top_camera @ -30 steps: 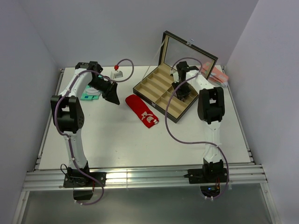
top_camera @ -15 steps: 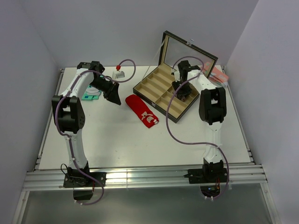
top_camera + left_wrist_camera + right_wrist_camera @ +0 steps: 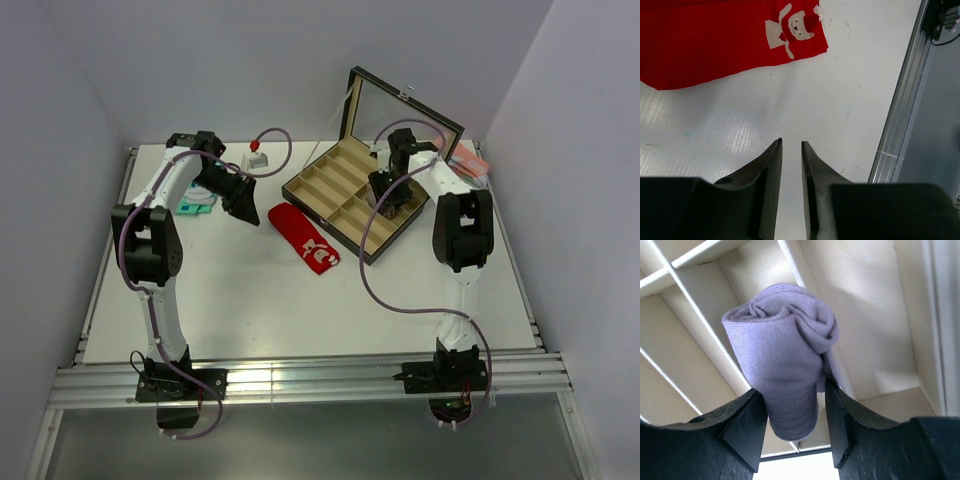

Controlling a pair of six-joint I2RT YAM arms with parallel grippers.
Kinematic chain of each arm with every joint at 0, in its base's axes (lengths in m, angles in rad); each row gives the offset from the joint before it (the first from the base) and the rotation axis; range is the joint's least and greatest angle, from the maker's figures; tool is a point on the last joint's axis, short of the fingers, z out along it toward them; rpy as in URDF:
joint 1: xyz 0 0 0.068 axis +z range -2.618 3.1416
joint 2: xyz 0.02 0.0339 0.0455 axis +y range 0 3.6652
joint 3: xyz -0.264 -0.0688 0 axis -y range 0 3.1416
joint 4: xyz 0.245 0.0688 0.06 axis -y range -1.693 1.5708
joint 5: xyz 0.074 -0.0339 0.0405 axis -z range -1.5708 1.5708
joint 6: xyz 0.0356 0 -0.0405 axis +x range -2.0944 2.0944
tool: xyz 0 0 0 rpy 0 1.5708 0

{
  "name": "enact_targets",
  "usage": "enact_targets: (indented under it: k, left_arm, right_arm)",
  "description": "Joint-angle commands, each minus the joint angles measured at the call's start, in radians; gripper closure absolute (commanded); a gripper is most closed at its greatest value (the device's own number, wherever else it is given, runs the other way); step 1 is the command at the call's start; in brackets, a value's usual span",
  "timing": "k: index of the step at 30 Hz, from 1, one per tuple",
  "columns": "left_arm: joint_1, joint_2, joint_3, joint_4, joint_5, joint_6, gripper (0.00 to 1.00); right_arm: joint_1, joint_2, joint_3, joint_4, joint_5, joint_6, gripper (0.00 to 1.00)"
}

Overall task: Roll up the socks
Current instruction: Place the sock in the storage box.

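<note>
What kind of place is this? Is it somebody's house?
Probably a robot lab, not a house: two robot arms bolted to a metal rail, a white table boxed in by plain walls, and a rolled lilac sock in the right end effector.

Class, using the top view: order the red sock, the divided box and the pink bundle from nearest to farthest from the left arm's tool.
Measured from the left tool:
1. red sock, lying flat just to the tool's right.
2. divided box, beyond the sock, toward the table's middle back.
3. pink bundle, at the far right back corner, behind the box.
</note>
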Motion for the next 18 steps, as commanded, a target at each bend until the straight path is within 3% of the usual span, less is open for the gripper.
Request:
enact_targets:
  k: [1, 18]
  left_arm:
    - [-0.006, -0.016, 0.023, -0.002, 0.015, -0.001, 0.73]
    - [-0.024, -0.018, 0.026, 0.003, 0.012, -0.007, 0.73]
  right_arm:
    - [-0.008, -0.065, 0.000, 0.018, -0.037, 0.026, 0.45]
    - [0.009, -0.085, -0.070, 0.070, -0.014, 0.033, 0.39]
